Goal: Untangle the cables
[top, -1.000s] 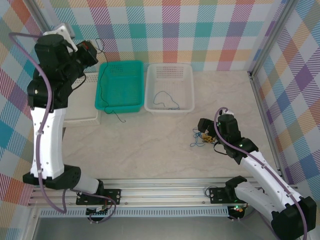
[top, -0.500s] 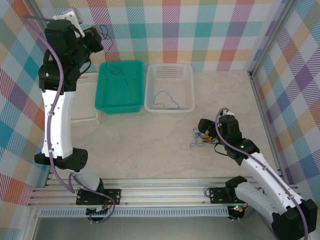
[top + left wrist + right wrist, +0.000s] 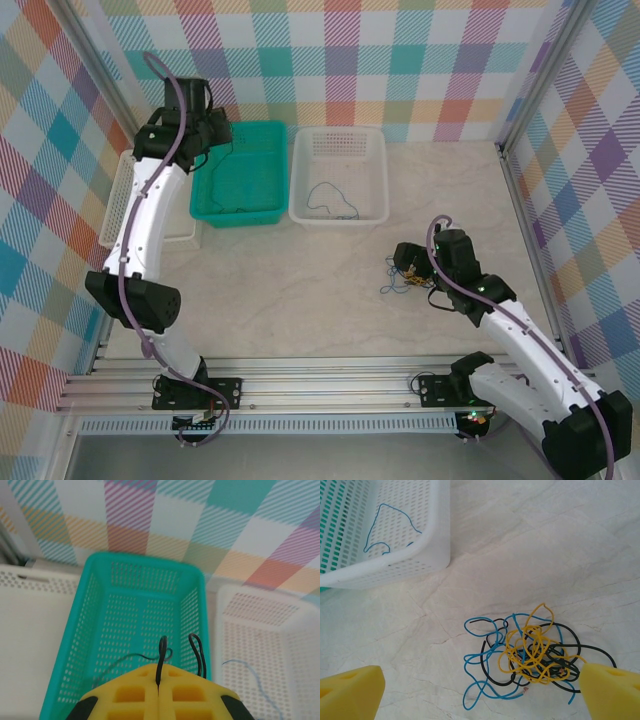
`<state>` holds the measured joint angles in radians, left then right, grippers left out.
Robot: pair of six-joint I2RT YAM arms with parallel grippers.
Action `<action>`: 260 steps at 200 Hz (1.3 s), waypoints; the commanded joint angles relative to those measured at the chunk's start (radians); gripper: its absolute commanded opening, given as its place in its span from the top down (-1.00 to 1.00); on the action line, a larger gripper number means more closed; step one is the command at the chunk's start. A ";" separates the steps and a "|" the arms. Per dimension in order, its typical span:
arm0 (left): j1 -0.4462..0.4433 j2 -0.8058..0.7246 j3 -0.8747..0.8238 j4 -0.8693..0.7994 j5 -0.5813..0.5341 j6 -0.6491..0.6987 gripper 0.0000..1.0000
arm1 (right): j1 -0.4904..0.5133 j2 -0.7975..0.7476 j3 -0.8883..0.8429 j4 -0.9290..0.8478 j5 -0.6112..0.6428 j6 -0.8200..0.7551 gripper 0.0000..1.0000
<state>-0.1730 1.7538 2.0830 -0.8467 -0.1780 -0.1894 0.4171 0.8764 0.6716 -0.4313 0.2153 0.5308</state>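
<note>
On the bench (image 3: 300, 300) the clump of cables (image 3: 530, 655), blue, black and yellow, lies tangled near the white basket (image 3: 338, 217); most of the work is left. One blue cable (image 3: 385, 527) is sorted into the white basket. Above the teal basket (image 3: 70, 645) the left gripper (image 3: 159, 681), jaws shut, pinches a black cable (image 3: 161, 655). The right gripper (image 3: 480, 687), jaws wide open and empty, is poised at the clump

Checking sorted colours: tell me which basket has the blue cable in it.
The white basket right of the teal basket: a blue cable lies loose on its floor. The teal one has a black cable instead.
</note>
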 commanded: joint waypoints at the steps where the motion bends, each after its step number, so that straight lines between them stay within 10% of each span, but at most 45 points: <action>1: 0.020 -0.004 -0.026 -0.019 -0.046 0.006 1.00 | -0.002 0.016 0.047 -0.023 -0.024 -0.018 -0.99; 30: 0.021 0.025 -0.046 -0.002 -0.040 -0.008 0.91 | -0.002 0.041 0.046 -0.022 -0.019 0.015 -0.99; 60: 0.021 0.103 0.045 -0.067 -0.024 -0.020 -0.40 | -0.002 0.055 0.043 -0.023 -0.014 0.048 -1.00; 91: 0.020 0.127 0.063 -0.070 0.039 -0.036 -0.99 | -0.003 0.061 0.039 -0.020 -0.023 0.050 -0.99; 260: -0.040 -0.280 -0.542 0.300 0.373 -0.268 -1.00 | -0.201 0.182 -0.046 0.019 -0.201 -0.025 -0.99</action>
<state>-0.1818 1.5623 1.6222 -0.6163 0.1181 -0.3992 0.2569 1.0245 0.6334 -0.4061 0.0681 0.5571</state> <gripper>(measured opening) 0.998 0.996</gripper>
